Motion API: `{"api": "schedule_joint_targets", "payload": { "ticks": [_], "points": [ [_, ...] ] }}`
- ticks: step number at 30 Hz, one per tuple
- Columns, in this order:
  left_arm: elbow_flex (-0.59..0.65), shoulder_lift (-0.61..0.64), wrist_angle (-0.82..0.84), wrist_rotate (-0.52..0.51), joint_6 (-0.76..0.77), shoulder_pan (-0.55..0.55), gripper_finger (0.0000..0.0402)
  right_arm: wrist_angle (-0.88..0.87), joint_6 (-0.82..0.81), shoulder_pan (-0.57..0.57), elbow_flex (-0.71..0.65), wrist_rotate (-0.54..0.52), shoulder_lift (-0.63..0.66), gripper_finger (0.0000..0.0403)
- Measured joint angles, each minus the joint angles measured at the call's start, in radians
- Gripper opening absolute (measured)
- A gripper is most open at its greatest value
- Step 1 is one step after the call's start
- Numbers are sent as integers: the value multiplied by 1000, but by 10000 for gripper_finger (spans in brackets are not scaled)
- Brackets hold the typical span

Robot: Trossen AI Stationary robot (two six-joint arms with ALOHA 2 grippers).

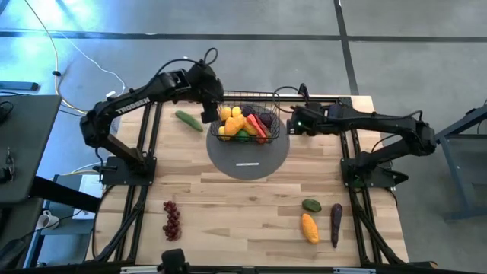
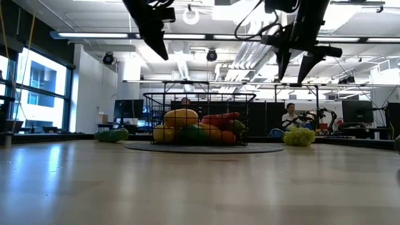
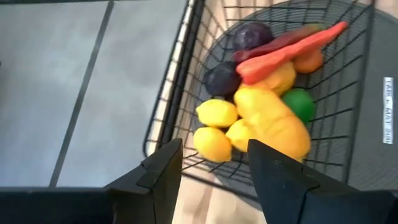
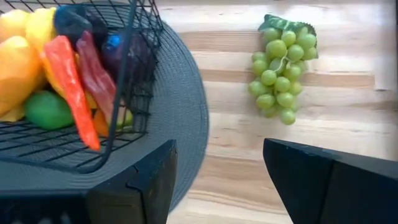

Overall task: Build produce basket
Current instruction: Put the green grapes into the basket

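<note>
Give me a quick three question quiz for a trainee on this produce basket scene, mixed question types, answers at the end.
1. True or false: the basket sits on the grey round mat.
2. Which lies outside the basket? A) carrot B) green grapes C) lemons
3. Fill in: the left gripper and the right gripper both have their fingers ____.

Key: 1 true; 2 B; 3 open.
</note>
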State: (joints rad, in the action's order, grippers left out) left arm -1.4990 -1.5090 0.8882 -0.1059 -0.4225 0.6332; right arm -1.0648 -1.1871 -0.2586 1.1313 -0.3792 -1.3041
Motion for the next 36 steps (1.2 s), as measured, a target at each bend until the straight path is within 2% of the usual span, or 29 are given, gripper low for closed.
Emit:
{"api": "schedule_joint_targets", "payload": {
  "ticks": [5,13,22,36],
  "points": [
    [0,24,5,12,2,26,170,-1,114,-97,0,45,-1,226],
    [0,29,5,28,2,30,170,-8,278,-300,0,137,-1,259],
    [0,29,4,23,27,30,170,-6,431,-515,0,252,-56,261],
    [0,29,-23,13,27,51,170,95,489,-600,0,350,-290,261]
  ]
}}
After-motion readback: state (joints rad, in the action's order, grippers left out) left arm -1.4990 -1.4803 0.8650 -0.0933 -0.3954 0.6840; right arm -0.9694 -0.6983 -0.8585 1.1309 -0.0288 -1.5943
